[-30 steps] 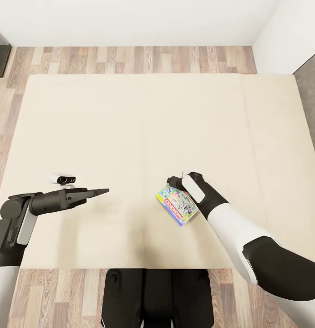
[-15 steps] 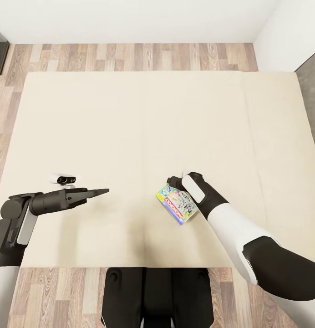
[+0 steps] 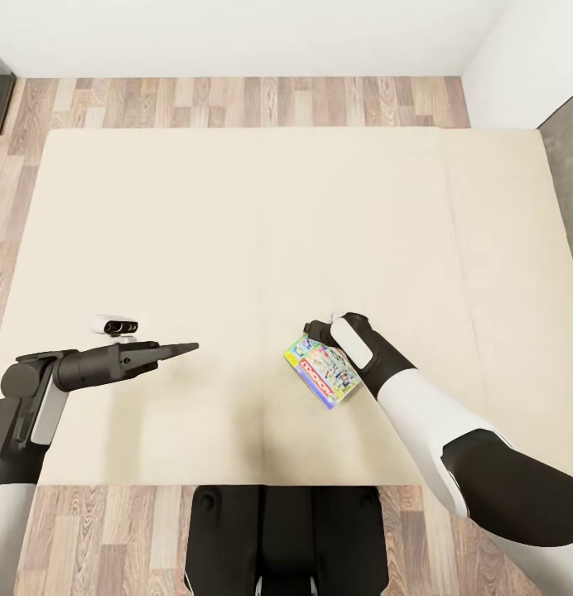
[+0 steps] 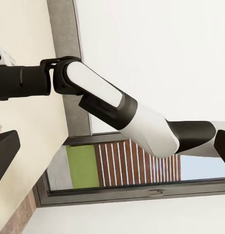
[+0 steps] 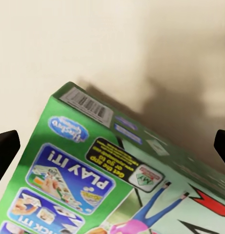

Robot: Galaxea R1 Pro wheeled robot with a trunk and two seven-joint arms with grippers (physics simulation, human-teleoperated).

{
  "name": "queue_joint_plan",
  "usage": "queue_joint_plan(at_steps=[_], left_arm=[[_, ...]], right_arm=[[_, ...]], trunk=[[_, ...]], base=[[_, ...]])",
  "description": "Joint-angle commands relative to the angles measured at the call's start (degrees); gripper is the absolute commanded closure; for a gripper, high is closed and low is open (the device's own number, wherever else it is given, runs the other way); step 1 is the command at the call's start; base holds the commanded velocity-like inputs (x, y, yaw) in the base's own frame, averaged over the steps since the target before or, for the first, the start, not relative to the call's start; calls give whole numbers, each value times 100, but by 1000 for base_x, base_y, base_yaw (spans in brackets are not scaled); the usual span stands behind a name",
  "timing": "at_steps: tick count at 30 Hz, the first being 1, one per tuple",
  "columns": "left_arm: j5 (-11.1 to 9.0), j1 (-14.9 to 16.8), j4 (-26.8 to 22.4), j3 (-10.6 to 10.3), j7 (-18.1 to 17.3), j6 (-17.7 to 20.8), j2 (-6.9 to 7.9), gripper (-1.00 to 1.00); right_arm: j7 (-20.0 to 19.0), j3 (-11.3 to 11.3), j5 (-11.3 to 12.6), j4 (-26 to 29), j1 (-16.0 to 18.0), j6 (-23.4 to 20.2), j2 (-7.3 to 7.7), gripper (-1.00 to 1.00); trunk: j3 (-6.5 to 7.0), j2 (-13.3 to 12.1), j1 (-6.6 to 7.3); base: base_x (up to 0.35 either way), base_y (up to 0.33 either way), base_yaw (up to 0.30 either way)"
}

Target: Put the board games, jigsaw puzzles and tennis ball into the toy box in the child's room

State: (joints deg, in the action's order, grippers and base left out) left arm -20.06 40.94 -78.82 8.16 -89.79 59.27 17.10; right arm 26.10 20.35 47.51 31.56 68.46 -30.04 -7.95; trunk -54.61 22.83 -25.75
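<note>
Here, in the head view, a colourful board game (image 3: 321, 373) sits tilted at the near middle of the beige bed (image 3: 237, 215), with wood floor (image 3: 237, 103) beyond. The right hand (image 3: 318, 331) is at the game's far corner, but whether it grips is hidden by the wrist. The left hand (image 3: 187, 348) hovers well apart, its fingers wide open.

In the left wrist view, the right arm (image 4: 107, 105) crosses before a window (image 4: 136, 170).

In the right wrist view, the game's green printed box (image 5: 92, 180) lies between two dark fingertips (image 5: 5, 151) set wide apart.
</note>
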Motion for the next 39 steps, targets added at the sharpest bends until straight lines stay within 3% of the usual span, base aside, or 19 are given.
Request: queue_joint_plan(at_steps=[1, 17, 31, 39], left_arm=[[2, 2, -1, 0, -21, 60, 1, -100], [2, 2, -1, -8, -21, 58, -2, -100], [2, 2, -1, -16, -21, 58, -5, -100], [2, 2, -1, -8, -21, 58, -5, -100]], right_arm=[[53, 31, 57, 8, 6, -7, 4, -100], [56, 38, 59, 8, 15, -26, -2, -100], [94, 39, 75, -18, 244, -541, -81, -100], [576, 21, 119, -42, 302, -567, -116, -100]], trunk=[[-14, 9, -3], [-38, 9, -3], [-38, 9, -3], [-38, 9, -3]], base=[[0, 0, 0], [0, 0, 0], [0, 0, 0], [0, 0, 0]])
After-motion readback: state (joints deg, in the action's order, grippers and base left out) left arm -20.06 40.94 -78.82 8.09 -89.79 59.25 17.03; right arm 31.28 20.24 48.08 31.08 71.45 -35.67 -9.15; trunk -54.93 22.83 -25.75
